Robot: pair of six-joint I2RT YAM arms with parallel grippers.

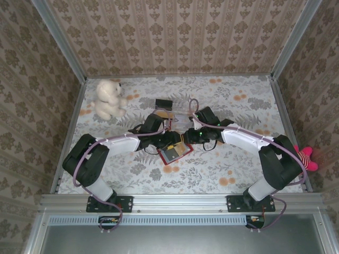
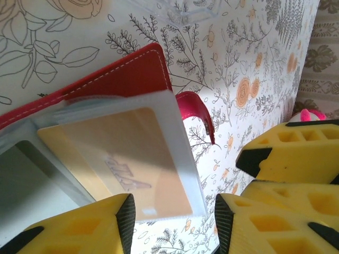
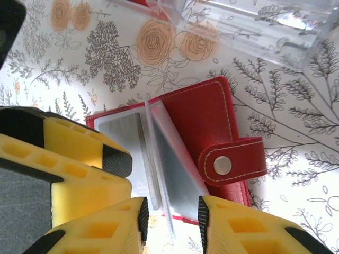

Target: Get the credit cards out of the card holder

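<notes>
Card holder (image 1: 175, 153) is lying open at mid-table (image 1: 222, 174), long axis running skewed to the near edge. Left gripper (image 2: 175, 222) and right gripper (image 3: 173, 219) are standing parted at its clear sleeves (image 3: 177, 164), holding nothing; a tan credit card (image 2: 122, 159) sits inside one sleeve.

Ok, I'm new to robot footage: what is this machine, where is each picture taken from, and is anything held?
Two table-mounted robot arms, each ending in two yellow fingers. One picture looks down from above; the others come from cameras on each wrist. On the flowered table lie an open red book-like card holder, a white teddy bear, a black block and a clear plastic tray. The left fingers and right fingers stand apart around the holder's clear sleeves, clamping nothing; a beige card sits inside one sleeve.
</notes>
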